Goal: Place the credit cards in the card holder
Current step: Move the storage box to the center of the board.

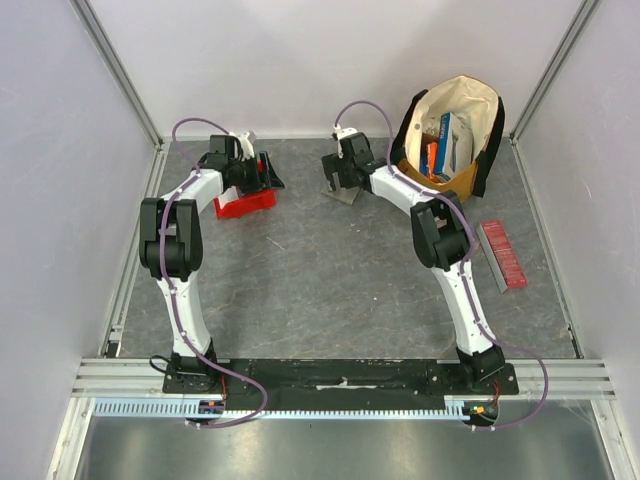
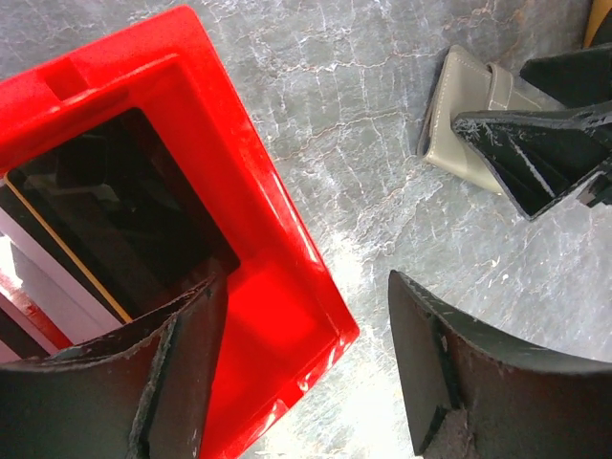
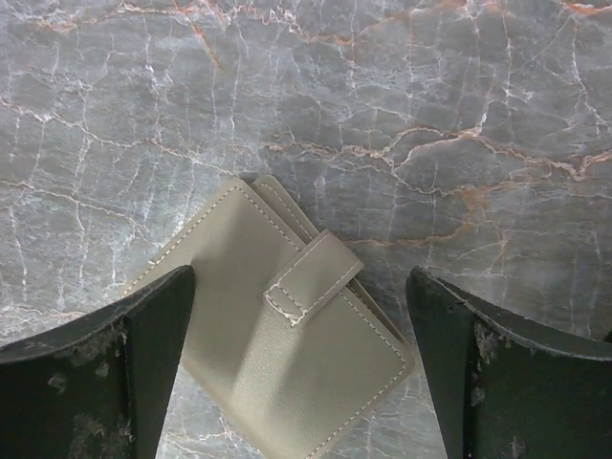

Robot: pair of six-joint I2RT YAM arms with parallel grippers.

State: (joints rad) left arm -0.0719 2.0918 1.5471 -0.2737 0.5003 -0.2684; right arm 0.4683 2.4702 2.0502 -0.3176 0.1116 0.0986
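The card holder, a flat grey-olive wallet with a stitched strap closing it, lies on the table under my right gripper. That gripper is open, with a finger on each side of the wallet and not touching it. My left gripper is open over the corner of a red bin, one finger inside it and one outside over the table. Thin pale flat pieces with a tan edge, which look like the credit cards, lie in the bin's red inside. From above, the card holder sits right of the red bin.
A cream and black bag holding upright colourful boxes stands at the back right. A long red ribbed box lies near the right edge. Pale walls close in the grey marbled table.
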